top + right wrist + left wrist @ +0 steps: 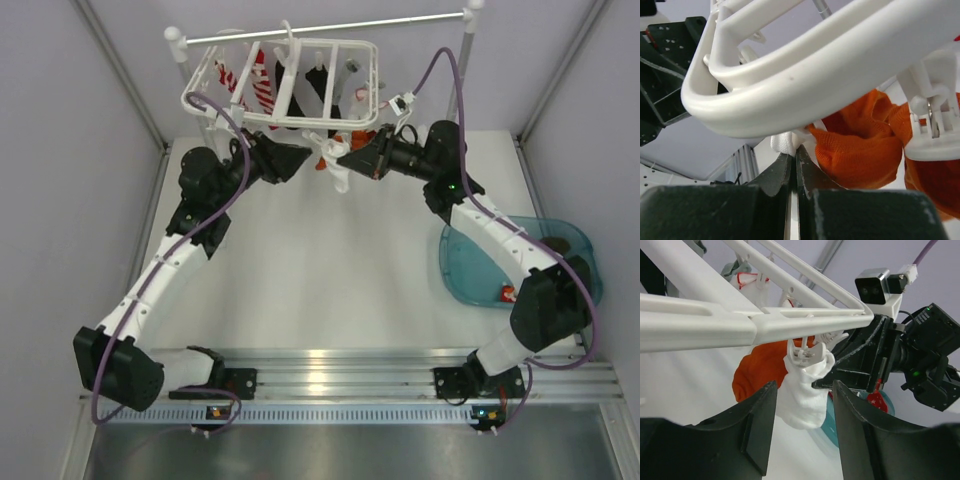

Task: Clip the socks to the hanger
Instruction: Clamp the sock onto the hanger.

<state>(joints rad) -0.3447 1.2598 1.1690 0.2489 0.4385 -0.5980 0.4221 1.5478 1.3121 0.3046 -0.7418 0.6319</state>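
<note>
- The hanger [700, 325] is hung from the rail [330, 28] over the counter's [320, 270] far edge.
- A white sock [802, 395] is clipped under its near edge, with an orange sock [757, 372] just behind.
- The left fingers [757, 425] are parted and empty, near the white sock.
- The right fingers [775, 175] are pressed together, with white fabric at their tips.

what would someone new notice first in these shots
The white plastic drying hanger hung at the table's far edge, with socks clipped on it. Under its near rim a small white sock dangles from a clip beside an orange sock, between the open left gripper and the shut right gripper pinching its cuff.
</note>
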